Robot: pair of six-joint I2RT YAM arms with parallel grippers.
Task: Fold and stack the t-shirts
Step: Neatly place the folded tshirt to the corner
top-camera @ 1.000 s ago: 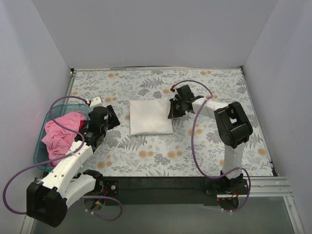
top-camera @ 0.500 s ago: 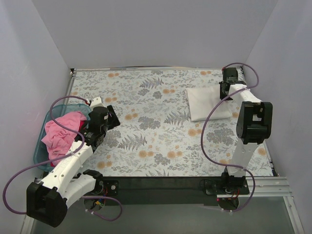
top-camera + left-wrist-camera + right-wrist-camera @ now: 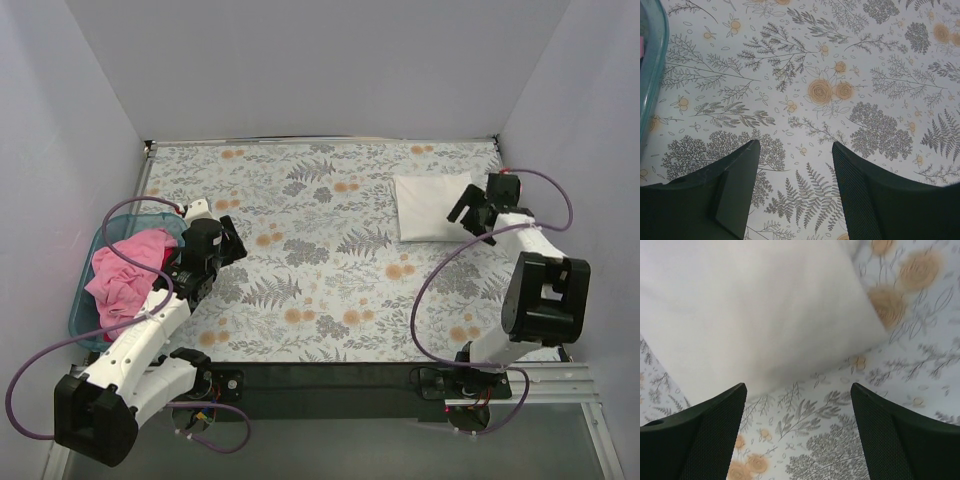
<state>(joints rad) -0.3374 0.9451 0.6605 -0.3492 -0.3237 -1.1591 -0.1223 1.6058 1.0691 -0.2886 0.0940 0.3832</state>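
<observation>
The white t-shirt (image 3: 428, 205) lies folded into a neat rectangle at the far right of the floral bench (image 3: 330, 290), flat on the cloth. The right tool (image 3: 466, 211) sits at the shirt's right edge with its 2 fingers (image 3: 710, 430) wide apart and nothing clamped between them. In the right wrist view the white t-shirt (image 3: 755, 305) fills the upper part of the picture, and the right tool (image 3: 797, 390) hangs over the bench just past the shirt's edge.

The pink t-shirt (image 3: 125, 272) is crumpled in the teal basket (image 3: 80, 305) at the left side of the bench, lying inside the rim. The left tool (image 3: 228, 241) is just to the right of the basket. In its wrist view the left tool (image 3: 795, 150) is spread apart over bare floral cloth and holds nothing, with the teal basket (image 3: 652, 75) rim at the left border.
</observation>
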